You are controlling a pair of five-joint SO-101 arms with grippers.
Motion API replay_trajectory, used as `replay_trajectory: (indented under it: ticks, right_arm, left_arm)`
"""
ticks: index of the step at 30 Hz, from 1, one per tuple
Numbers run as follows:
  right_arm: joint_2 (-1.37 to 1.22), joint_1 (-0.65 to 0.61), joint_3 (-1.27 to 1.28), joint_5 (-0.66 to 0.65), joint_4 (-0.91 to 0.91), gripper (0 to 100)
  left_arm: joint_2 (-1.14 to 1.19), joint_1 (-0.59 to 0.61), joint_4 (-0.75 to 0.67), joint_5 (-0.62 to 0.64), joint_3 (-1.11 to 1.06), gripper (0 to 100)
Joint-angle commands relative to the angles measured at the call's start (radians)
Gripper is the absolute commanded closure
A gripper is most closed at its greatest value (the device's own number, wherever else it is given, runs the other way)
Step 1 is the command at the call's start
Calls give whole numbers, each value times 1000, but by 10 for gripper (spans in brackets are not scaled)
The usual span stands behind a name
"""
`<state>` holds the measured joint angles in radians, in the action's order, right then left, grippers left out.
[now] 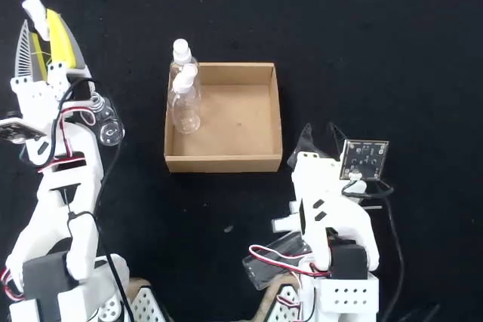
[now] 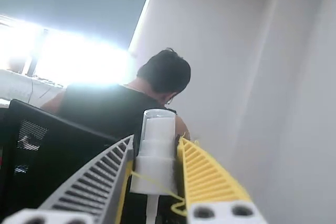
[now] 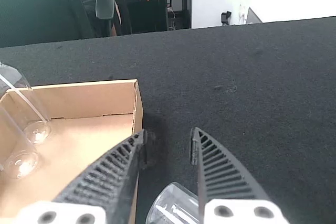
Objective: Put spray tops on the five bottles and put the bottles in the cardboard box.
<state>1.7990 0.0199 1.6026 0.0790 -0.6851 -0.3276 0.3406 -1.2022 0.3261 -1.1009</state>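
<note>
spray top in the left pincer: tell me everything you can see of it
The spray top is white and plastic-looking: a narrow head over a wider collar, with a thin tube hanging below. It stands upright along the left pincer, clamped at the collar between the grey and yellow fingers; nothing else touches it, and it is on no bottle. In the high view it is held over the black table's far left corner.

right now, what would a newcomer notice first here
A white spray top clamped in the yellow and grey jaws of the left arm, held up at the far left of the table. Next, two clear bottles with spray tops standing inside the cardboard box at mid-table, against its left wall.
</note>
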Motion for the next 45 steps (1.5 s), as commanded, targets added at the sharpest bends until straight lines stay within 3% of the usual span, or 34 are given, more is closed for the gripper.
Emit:
replay_trajectory:
  ticks: [1,41,45]
  right_arm:
    - [94,-12,-30,-8,34,868]
    - [94,-12,-30,-8,34,868]
    - [94,-12,-30,-8,34,868]
  left_arm:
    - [-15,-33,-17,-6,1,971]
    - [-17,-15,-23,-17,-94,967]
    - [-9,-16,-21,-80,-94,967]
